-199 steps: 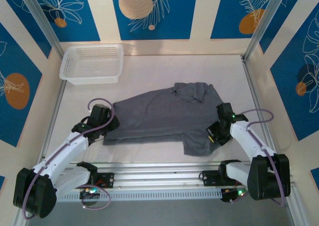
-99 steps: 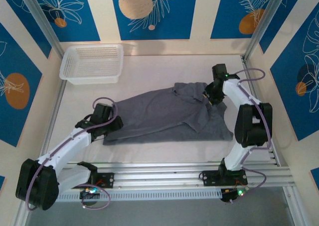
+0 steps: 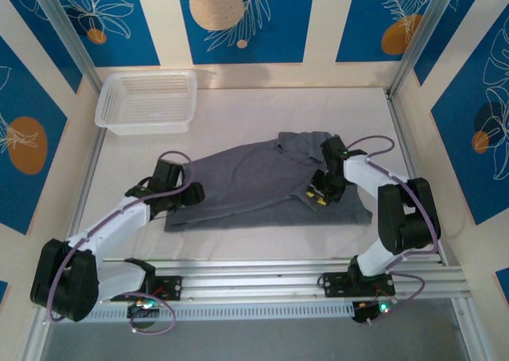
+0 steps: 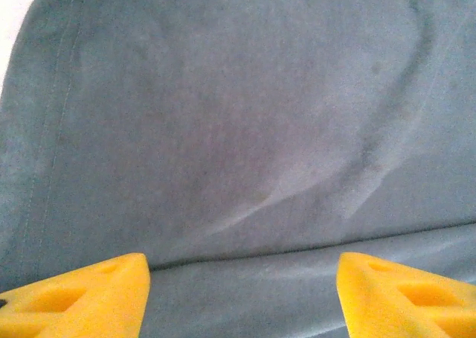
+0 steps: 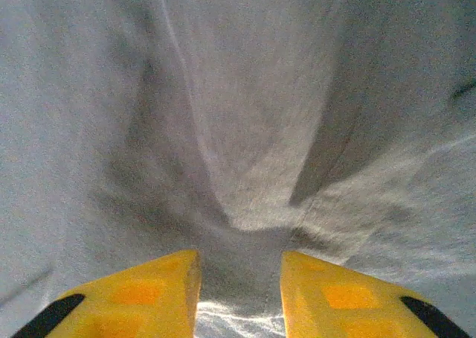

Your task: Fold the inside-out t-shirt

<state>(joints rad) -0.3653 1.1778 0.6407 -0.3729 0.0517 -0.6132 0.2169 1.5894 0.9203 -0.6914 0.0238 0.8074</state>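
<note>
The inside-out t-shirt [image 3: 254, 178] lies spread across the middle of the table, dark slate-grey, with its collar end bunched at the far right. My left gripper [image 3: 193, 192] hovers over the shirt's left edge. In the left wrist view that gripper [image 4: 242, 260] is open, its yellow fingertips [image 4: 82, 293] wide apart above a flat fold of cloth. My right gripper [image 3: 316, 196] is down on the shirt's right part. In the right wrist view it [image 5: 238, 260] has its jaws close together, with a puckered ridge of grey fabric [image 5: 253, 167] drawn in between them.
A white mesh basket [image 3: 147, 98] stands at the far left corner. Metal rails [image 3: 262, 269] run along the table's near edge in front of the arm bases. Bare white tabletop [image 3: 262, 110] lies beyond the shirt.
The right gripper carried the near-right flap out to the far right, spreading it, then came back over the shirt's right part. The left gripper slid right onto the shirt and opened wider.
</note>
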